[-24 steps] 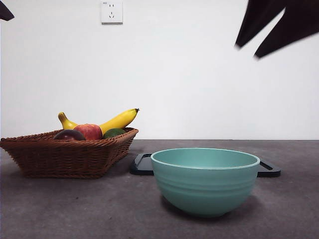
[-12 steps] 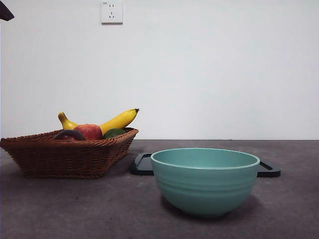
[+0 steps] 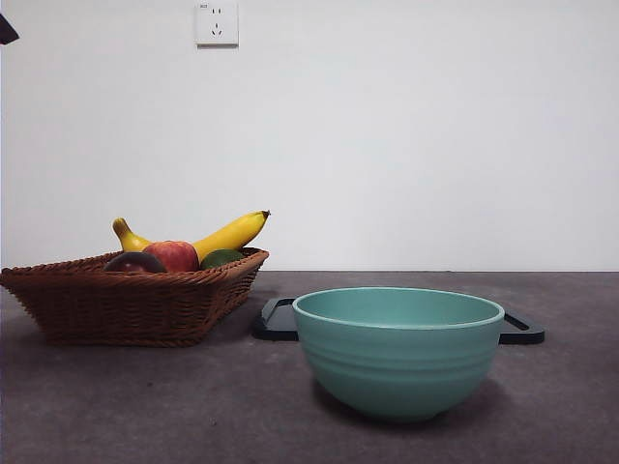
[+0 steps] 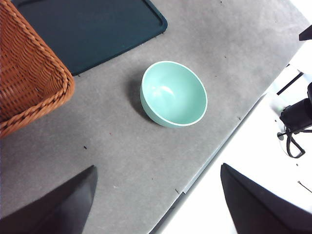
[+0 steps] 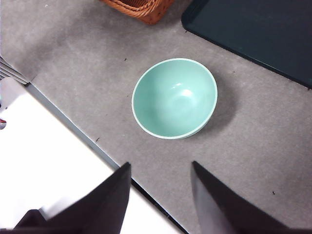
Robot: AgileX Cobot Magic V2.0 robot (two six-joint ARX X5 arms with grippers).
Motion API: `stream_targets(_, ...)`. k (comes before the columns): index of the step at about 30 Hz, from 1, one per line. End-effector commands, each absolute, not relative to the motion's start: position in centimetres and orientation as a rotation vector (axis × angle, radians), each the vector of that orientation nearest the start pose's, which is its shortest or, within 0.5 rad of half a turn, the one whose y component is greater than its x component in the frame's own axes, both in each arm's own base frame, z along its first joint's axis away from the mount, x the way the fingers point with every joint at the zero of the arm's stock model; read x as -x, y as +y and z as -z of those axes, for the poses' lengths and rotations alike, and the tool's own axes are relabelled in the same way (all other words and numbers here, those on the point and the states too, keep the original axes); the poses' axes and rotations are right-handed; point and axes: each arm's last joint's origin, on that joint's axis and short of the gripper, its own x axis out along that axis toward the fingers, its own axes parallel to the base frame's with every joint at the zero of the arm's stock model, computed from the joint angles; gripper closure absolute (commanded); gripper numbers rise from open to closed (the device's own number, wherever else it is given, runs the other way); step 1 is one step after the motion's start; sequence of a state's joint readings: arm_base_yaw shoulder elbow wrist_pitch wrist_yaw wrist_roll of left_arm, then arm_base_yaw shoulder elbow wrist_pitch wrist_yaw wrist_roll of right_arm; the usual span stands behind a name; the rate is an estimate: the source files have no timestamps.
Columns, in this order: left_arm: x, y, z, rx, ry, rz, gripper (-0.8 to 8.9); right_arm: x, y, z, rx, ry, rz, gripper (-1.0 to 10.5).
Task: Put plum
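Front view, bench (image 3: 145, 406): grey, carrying everything below.
Basket (image 3: 126, 302): brown wicker, at one side of the bench, holding the fruit.
Tray (image 3: 276, 321): dark, flat, behind the bowl.
Bowl (image 3: 397, 350): teal, empty, upright, nearest the camera, apart from the basket.
Banana (image 3: 230, 233): yellow, leaning above the basket rim.
Plum (image 3: 134, 262): dark maroon, in the basket, beside a red fruit (image 3: 174, 254).
Left end effector (image 4: 156, 204): released, jaws spread, high above the bench.
Right end effector (image 5: 161, 195): released, jaws apart, short of the bowl, out of the front view.
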State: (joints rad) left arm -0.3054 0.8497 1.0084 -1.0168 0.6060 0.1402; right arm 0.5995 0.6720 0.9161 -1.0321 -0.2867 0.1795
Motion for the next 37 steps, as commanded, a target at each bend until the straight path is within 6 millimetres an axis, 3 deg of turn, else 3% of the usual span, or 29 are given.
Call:
stream_targets(1,-12.76,-5.81,-33.52,0.004,0.795,0.923,4.13,-8.16,6.64,-32.19,-0.023,0.855,-0.777,7.5)
stream_targets(4,-12.75,-5.81,-33.51,0.004,0.797,0.923,5.33,-8.16,6.64,-32.19,-0.023,0.855,-0.777,7.8)
stream_targets(7,-12.73,-5.81,-33.49,0.005,0.799,0.923,7.75,-8.16,6.64,-32.18,-0.023,0.855,-0.777,9.2)
stream_targets(8,-12.72,-5.8,-33.48,0.005,0.801,0.923,8.12,-8.16,6.64,-32.18,-0.022,0.855,-0.777,9.4)
stream_targets(37,-12.67,-5.79,-33.44,0.006,0.809,0.922,8.06,-8.16,6.64,-32.19,-0.026,0.855,-0.775,9.4)
